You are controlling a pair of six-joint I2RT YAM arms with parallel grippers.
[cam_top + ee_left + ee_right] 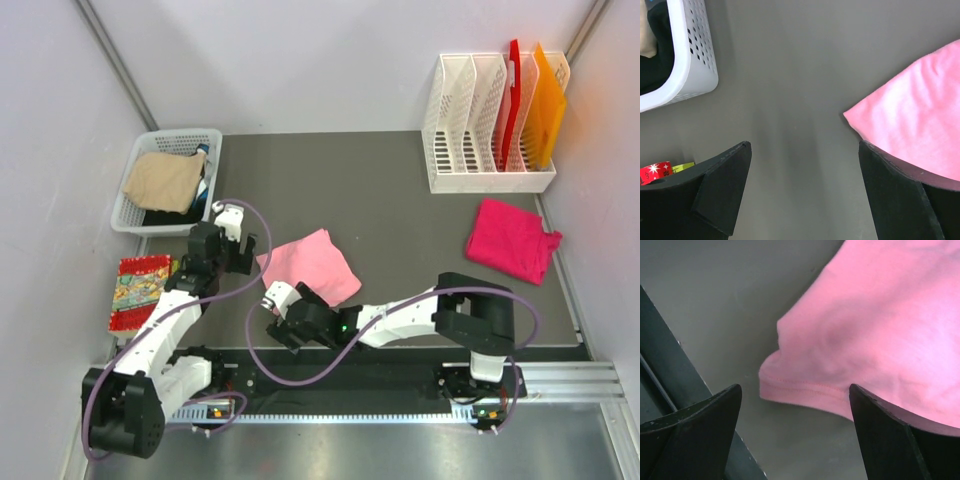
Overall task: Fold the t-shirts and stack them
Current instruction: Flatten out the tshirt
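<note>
Dark grey table mat (400,190), walled by pale panels, is carrying the whole workspace. A white perforated plastic basket (185,133) of spare cloth is sitting at the far left, a white slotted plastic file rack (490,182) at the far right, and a small red-edged patterned flat piece (140,292) at the near left. A light salmon-pink cloth t-shirt (310,265) is lying near the centre, gathered into a compact diamond shape. A deep magenta cloth t-shirt (512,240) is lying folded into a rough rectangle at the right, well apart from both arms. The left gripper (805,146) is hovering at the pink shirt's left corner and the right gripper (795,387) at its near-left corner. This flanking placement is probably serving a two-handed pick-up of one edge, for a further fold or for carrying the shirt to a stack. Both grippers are standing with jaws wide apart and are holding nothing. In the left wrist view the pink corner is lying just beside the right-hand one of the black fingers (900,200), with bare mat filling the gap. In the right wrist view the hemmed corner is reaching into the gap from the right, its edge passing behind the right-hand finger; whether cloth and finger are touching cannot be told.
</note>
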